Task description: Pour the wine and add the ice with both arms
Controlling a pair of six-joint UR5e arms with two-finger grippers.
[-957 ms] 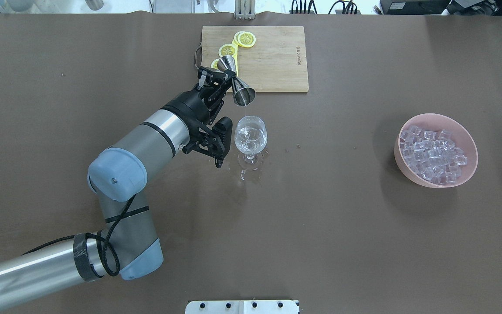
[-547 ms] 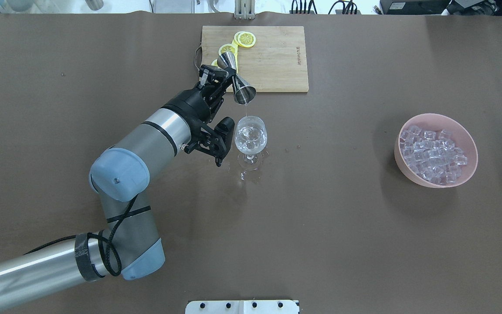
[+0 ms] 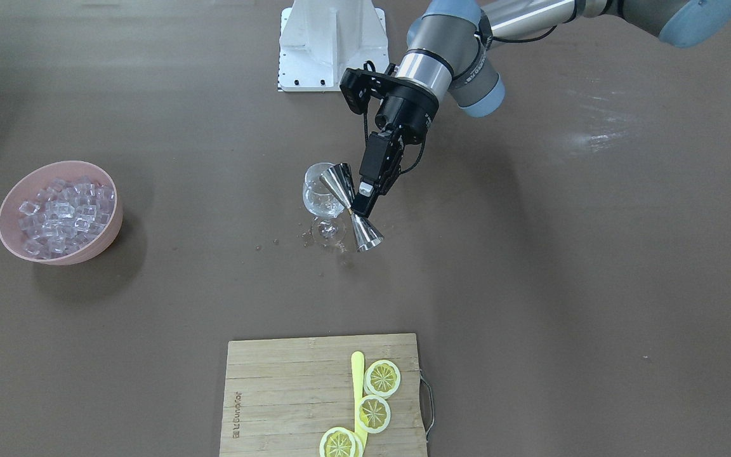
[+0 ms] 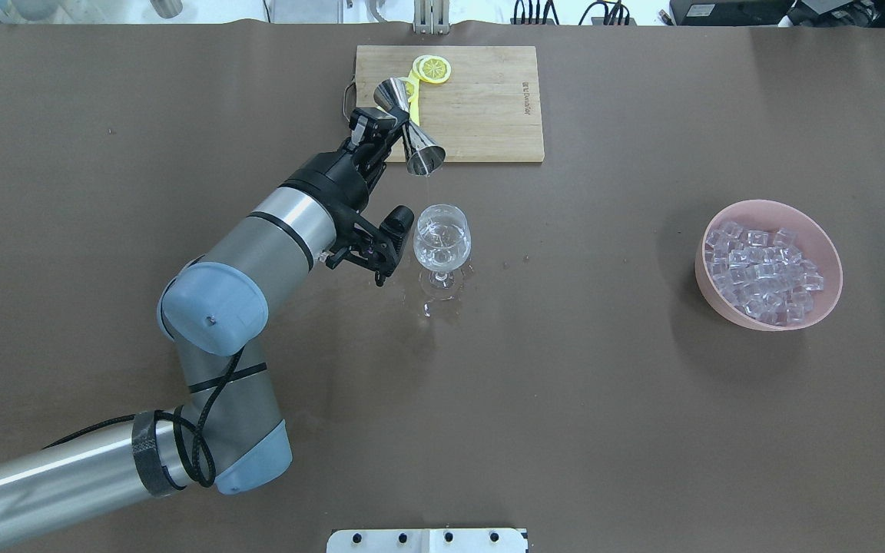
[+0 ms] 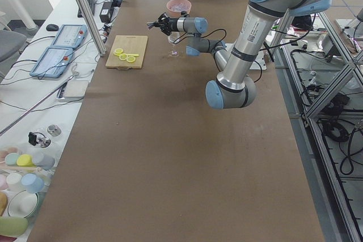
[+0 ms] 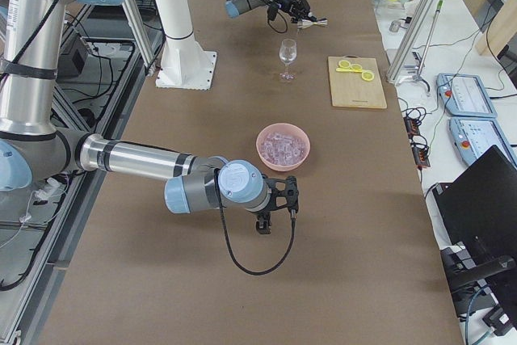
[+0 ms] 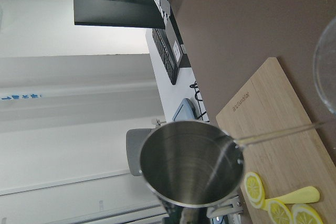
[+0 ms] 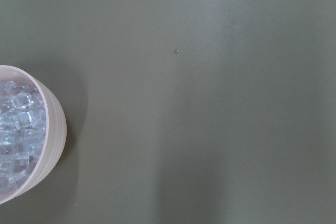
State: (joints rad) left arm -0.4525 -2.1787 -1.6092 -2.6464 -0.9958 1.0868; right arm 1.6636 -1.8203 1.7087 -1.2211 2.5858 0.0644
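My left gripper (image 4: 390, 132) is shut on a steel jigger (image 4: 410, 129) at its waist. The jigger is tilted, mouth down towards the wine glass (image 4: 442, 238), and hangs beyond it at the cutting board's near edge. A drop falls from the mouth. The glass stands upright with a little clear wine (image 4: 441, 230) in it. The front view shows the jigger (image 3: 348, 206) beside the glass (image 3: 320, 190). The ice (image 4: 761, 269) fills a pink bowl (image 4: 769, 207) at the right. My right gripper (image 6: 275, 199) shows only in the right side view, near the bowl; I cannot tell its state.
A wooden cutting board (image 4: 481, 107) with lemon slices (image 4: 435, 69) lies at the far side of the table. Spilled droplets (image 4: 431, 307) wet the table around the glass foot. The white pedestal (image 3: 330, 44) stands at the robot's side.
My left gripper has barely moved the jigger. The thin stream into the glass has shrunk to a drop.
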